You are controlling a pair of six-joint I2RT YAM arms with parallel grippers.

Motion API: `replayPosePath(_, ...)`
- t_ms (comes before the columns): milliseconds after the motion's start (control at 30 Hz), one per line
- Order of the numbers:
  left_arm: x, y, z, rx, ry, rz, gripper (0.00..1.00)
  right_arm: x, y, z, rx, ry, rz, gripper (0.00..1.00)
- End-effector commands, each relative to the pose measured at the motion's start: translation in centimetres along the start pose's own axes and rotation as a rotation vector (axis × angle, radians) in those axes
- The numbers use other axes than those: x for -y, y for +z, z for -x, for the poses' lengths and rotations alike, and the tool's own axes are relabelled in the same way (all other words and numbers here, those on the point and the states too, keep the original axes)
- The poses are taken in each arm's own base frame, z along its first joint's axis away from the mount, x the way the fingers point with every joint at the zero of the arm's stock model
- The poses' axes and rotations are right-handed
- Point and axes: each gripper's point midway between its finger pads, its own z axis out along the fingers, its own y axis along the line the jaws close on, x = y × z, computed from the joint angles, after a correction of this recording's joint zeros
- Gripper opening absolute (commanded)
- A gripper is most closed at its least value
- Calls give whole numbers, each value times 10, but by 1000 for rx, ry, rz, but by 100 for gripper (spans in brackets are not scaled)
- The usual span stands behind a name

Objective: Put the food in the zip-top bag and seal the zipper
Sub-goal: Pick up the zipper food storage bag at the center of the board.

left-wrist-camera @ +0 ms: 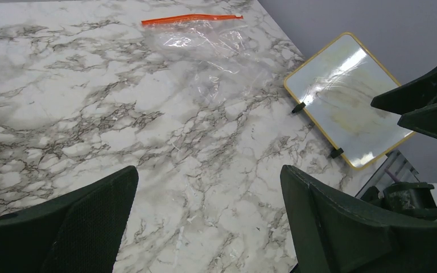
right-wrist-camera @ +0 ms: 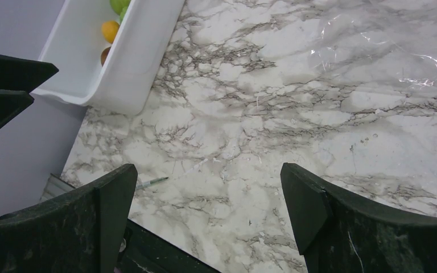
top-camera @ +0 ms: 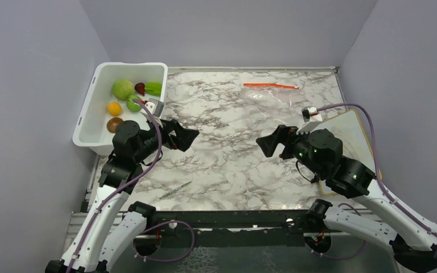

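The food [top-camera: 126, 96] lies in a white tub [top-camera: 88, 122] at the far left: a pale green cabbage ball [top-camera: 123, 89], green, orange, brown and dark red pieces. The clear zip-top bag [top-camera: 270, 96] lies flat at the far middle-right, its orange-red zipper [top-camera: 271, 86] along the far edge; it also shows in the left wrist view [left-wrist-camera: 205, 48]. My left gripper [top-camera: 189, 136] is open and empty beside the tub, above the table. My right gripper [top-camera: 266, 145] is open and empty, near of the bag.
A whiteboard with a yellow rim [top-camera: 357, 132] lies at the right, partly under my right arm; it also shows in the left wrist view [left-wrist-camera: 347, 94]. A thin pen [top-camera: 175, 190] lies near the table's front edge. Grey walls close in three sides.
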Motion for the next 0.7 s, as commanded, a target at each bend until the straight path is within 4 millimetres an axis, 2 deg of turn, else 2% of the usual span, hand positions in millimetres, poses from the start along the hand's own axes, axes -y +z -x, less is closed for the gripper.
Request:
replayPosePath(0,5,-1,-3,-8,18,-31,99,0,0,-5,-11,3,1,100)
replayPosePath(433,-8,2,-18,-26,17,10,99,8,16,-10,-11,8,-63,100)
replayPosePath(667,-19,8,-29,-26,-7,34,99,28,48,-11,-25,-68,-251,92)
